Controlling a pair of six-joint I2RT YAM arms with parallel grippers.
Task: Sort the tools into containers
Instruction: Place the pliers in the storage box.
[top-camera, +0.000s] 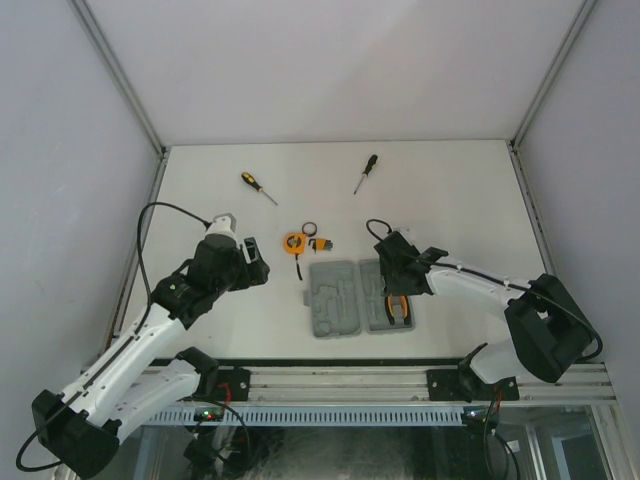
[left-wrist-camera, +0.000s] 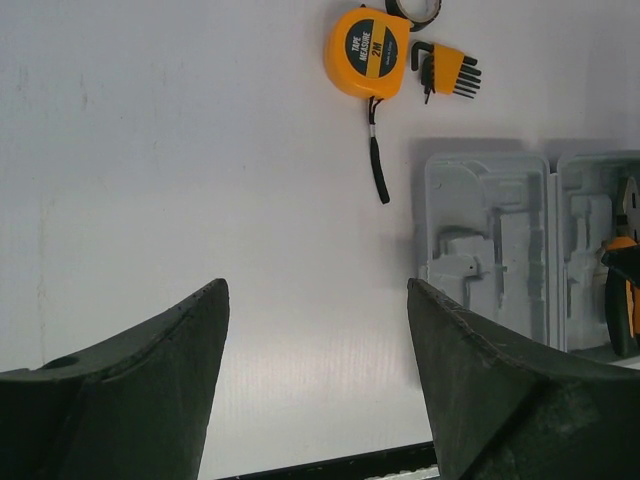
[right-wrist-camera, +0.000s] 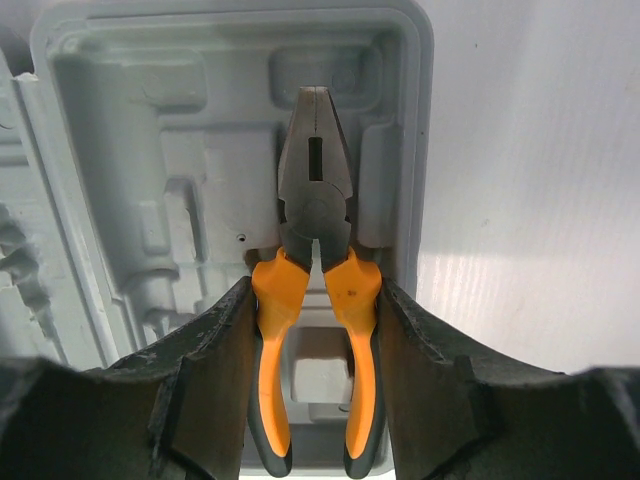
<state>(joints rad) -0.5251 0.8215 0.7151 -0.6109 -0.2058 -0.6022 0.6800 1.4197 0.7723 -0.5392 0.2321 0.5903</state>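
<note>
The left fingers (left-wrist-camera: 170, 350) hang open over the desk (left-wrist-camera: 150, 150), at nine o'clock from the grey case (top-camera: 333, 300). The right wrist view shows the right fingers (right-wrist-camera: 210, 360) clamped on the pliers (right-wrist-camera: 315, 190) in the case's right half. Only the top view shows both screwdrivers (top-camera: 258, 187).

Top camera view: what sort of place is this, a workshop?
Probably a robotics test cell, not a workshop. The left arm and right arm are bolted to a metal rail, plain white walls box in the white table, and a screwdriver and tape measure lie near a grey tool case.
</note>
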